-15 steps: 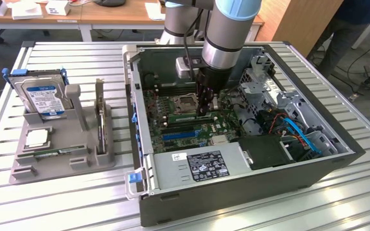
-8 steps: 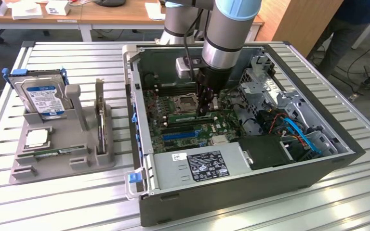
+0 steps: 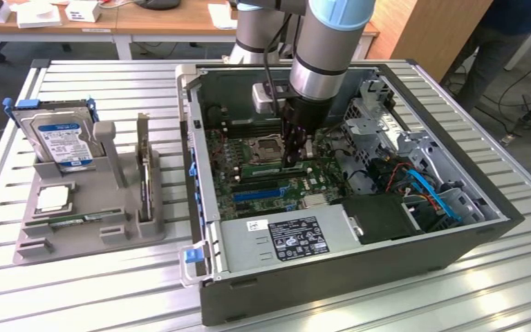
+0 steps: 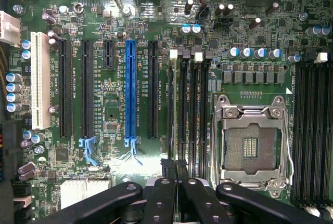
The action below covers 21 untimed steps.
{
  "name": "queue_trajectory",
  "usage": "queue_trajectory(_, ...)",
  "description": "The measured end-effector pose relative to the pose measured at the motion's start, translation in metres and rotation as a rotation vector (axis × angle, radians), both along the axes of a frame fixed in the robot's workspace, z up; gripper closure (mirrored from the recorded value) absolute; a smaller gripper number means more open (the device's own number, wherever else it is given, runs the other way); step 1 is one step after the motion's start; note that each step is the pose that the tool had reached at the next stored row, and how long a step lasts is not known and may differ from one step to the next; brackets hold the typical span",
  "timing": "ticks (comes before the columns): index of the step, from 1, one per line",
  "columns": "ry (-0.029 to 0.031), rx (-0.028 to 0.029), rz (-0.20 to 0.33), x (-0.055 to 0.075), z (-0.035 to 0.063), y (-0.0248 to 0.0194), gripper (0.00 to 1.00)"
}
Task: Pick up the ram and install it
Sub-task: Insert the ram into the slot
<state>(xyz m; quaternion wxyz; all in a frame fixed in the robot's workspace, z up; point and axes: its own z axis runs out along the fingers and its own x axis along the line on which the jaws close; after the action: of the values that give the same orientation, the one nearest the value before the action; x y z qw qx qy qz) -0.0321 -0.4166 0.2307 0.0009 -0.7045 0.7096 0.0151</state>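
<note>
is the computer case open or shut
Open: the computer case is uncovered on its upward side, so the motherboard and the cables inside lie in plain view.

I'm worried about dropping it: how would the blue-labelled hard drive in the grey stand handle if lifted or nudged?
The hard drive looks like a rigid metal-cased block, so probably stiff and heavy for its size. Standing on edge in the grey stand, it might tip if pushed sideways. Its smooth faces may be slippery.
</note>
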Motion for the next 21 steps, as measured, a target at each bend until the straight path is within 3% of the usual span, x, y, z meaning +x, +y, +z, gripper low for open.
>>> queue_trajectory(15,0.0000,0.0000,0.000,0.0000,-0.0020,0.0000,0.89)
queue_trajectory(21,0.0000,0.0000,0.000,0.0000,-0.0020,0.0000,0.76)
